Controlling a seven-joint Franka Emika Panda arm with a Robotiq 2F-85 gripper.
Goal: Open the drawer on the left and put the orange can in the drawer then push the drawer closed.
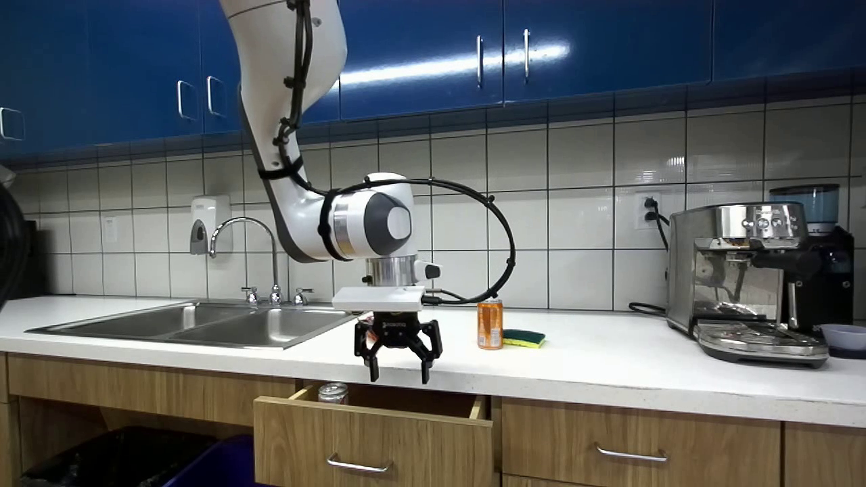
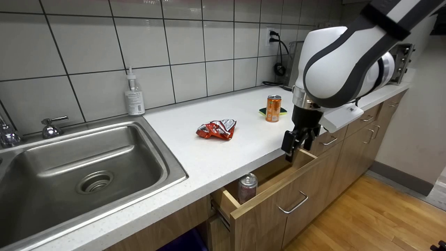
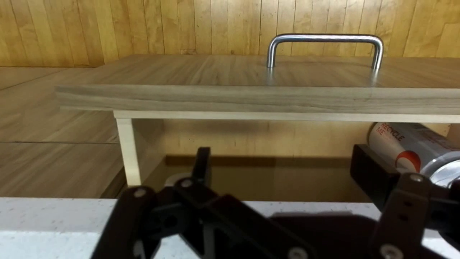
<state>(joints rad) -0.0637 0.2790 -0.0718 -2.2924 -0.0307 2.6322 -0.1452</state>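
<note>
Drawer (image 1: 419, 450) stands open, one orange drink can (image 2: 273, 109) upright on table (image 1: 595, 355)

One tool (image 1: 399, 372) is above the drawer, its two fingers spread apart. The orange drink can is just beside one green-and-yellow sponge (image 1: 526, 338). Between this can and one stainless-steel sink (image 2: 136, 170) lies one crumpled red-and-silver wrapper (image 2: 216, 129). Inside the drawer, near one end, stands one silver drink can (image 2: 247, 188).

Kitchen; home or office type, can't tell. Double sink (image 1: 193, 328) let into the white surface (image 1: 595, 358), faucet (image 1: 275, 270) and espresso machine (image 1: 737, 297) near the back edge, tiled wall (image 1: 582, 216) behind, blue cabinets (image 1: 609, 47) overhead, soap dispenser (image 1: 211, 223) on the tile.
</note>
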